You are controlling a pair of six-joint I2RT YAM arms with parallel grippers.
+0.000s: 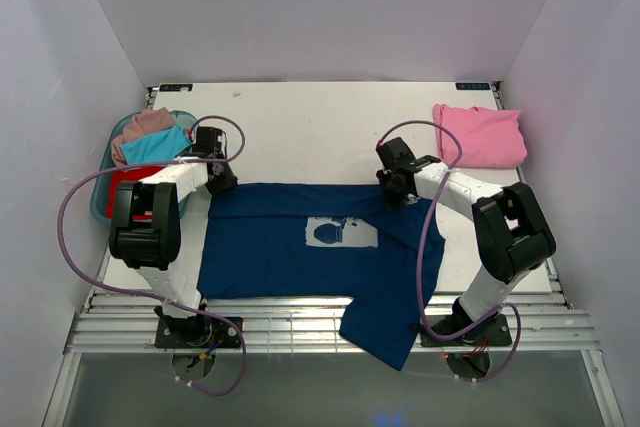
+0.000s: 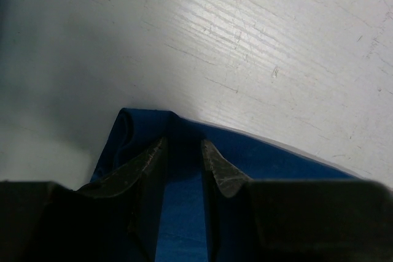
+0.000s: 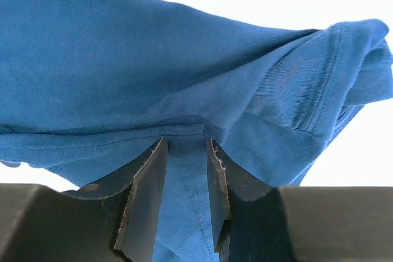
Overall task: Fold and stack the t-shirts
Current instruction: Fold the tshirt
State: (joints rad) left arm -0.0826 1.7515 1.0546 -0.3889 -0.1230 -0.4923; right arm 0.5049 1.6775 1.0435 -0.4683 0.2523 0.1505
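Left gripper (image 2: 183,151) and right gripper (image 3: 186,148) each pinch the navy t-shirt (image 1: 265,247); its pale print (image 1: 340,233) shows a dark pot-like shape.

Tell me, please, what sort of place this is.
Probably a robot lab test cell: plain white walls box in a white table, two arms are bolted to a metal rail at its edge, and a navy tee lies spread between them.

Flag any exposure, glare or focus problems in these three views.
Top external: even, soft light, sharp throughout; the navy t-shirt and table read clearly. Left wrist: bright glare on the table, left side shaded, left end effector underexposed. Right wrist: background blown out white; cloth weave crisp, right end effector nearly black.
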